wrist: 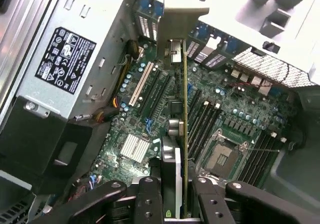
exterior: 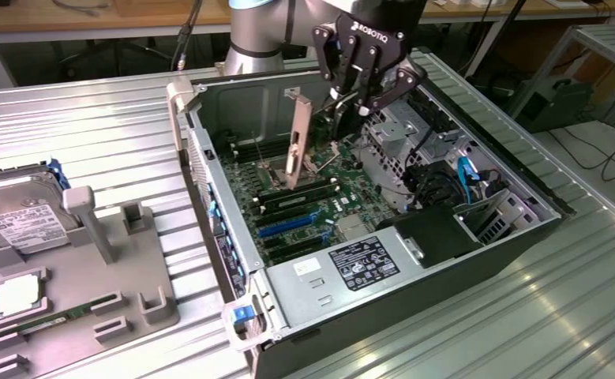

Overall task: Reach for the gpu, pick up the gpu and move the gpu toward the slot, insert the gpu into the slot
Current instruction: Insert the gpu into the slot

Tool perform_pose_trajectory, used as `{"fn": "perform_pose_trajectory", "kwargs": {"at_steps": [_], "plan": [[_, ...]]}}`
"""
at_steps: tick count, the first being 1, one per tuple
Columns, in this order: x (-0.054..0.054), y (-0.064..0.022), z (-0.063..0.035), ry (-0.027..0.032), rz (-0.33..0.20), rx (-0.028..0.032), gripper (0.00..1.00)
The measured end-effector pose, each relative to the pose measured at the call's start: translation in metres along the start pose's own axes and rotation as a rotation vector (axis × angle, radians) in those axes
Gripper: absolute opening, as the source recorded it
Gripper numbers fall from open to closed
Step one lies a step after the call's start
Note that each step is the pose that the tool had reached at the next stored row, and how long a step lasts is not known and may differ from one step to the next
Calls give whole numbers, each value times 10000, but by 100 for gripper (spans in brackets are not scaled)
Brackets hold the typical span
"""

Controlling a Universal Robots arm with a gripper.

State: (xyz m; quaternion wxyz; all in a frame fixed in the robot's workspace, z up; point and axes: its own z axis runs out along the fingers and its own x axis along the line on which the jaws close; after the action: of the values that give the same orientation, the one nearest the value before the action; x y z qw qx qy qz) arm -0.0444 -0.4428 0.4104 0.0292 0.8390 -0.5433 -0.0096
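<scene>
Right now my pincer (exterior: 362,101) is clamped on the gpu (exterior: 298,138), jaws partway closed with one finger pressed to each flat face. The card stands on edge inside the open case (exterior: 518,237), above the green board (exterior: 339,178). Its bracket end points away from the pincer, toward the exterior view's left. From the wrist view, the pincer (wrist: 180,196) grips the near end of the gpu (wrist: 184,108), and the card's thin edge runs straight out from between the fingers (wrist: 147,199) to the bracket. The slot (exterior: 286,227) is the blue strip on the board below. From the wrist the card's edge lines up along it, with a sliver of blue showing just beside the card. I cannot tell whether the card's lower edge touches it.

My count is one gpu, one pincer with two fingers, one case on the ribbed bench (exterior: 107,126) and one supply (wrist: 75,68). Outside the case there is one grey holder (exterior: 86,276), which carries one drive (exterior: 17,217) and one small green stick (exterior: 49,324).

I can read "ROBOTIQ" on the pincer body in the exterior view. The supply has a black label with white print, and the drive has a white label. Both are too fine for me to read.
</scene>
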Motion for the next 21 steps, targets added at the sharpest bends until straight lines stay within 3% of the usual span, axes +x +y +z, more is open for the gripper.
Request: {"fn": "perform_pose_trajectory", "kwargs": {"at_steps": [10, 21], "plan": [[0, -2, 40, -115, 1904, -28, 28], [-4, -16, 261, -247, 4141, -64, 28]]}}
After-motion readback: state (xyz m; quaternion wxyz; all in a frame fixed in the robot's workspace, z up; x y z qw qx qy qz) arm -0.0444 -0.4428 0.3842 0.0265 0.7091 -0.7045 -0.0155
